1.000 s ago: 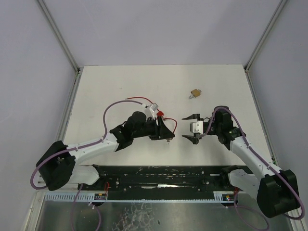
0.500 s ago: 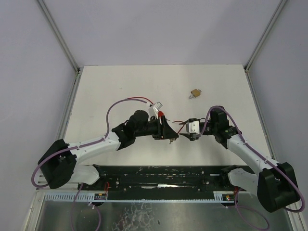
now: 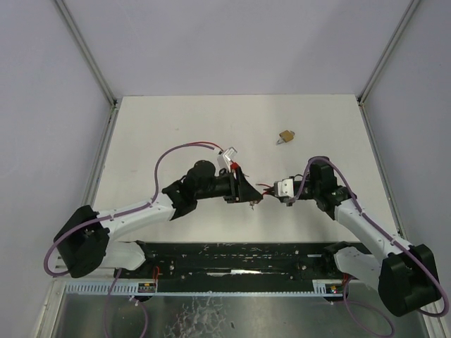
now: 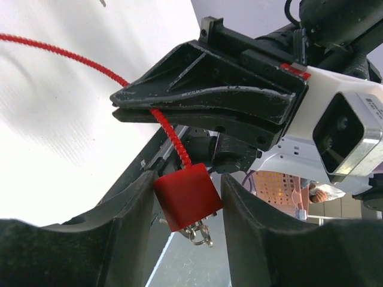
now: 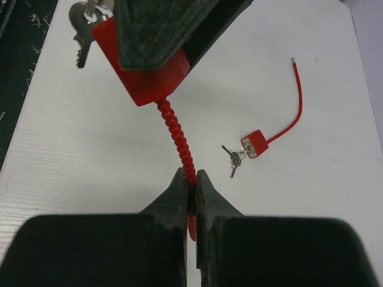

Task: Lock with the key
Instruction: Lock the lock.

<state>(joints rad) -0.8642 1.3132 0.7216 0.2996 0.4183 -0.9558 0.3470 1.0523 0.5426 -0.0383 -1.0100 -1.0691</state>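
A red lock [image 4: 185,200] hangs between the fingers of my left gripper [image 4: 187,182], which is shut on its body. A ring of keys [image 4: 201,233] dangles from the lock's underside; one key appears to sit in the lock. The lock's ribbed red cable [image 5: 179,143] runs from the body [image 5: 140,75] into my right gripper [image 5: 190,177], which is shut on it. In the top view the left gripper [image 3: 248,196] and right gripper [image 3: 270,190] meet tip to tip above the middle of the table [image 3: 176,127]. The keys [image 5: 84,27] also show in the right wrist view.
A brass padlock [image 3: 285,136] lies on the table behind the right gripper. A second small red lock [image 5: 254,144] with keys [image 5: 233,160] and a thin cable [image 5: 293,107] lies on the table below. A black rail [image 3: 239,257] runs along the near edge.
My right gripper has shut on the red cable. The left gripper shifted slightly right, still holding the lock.
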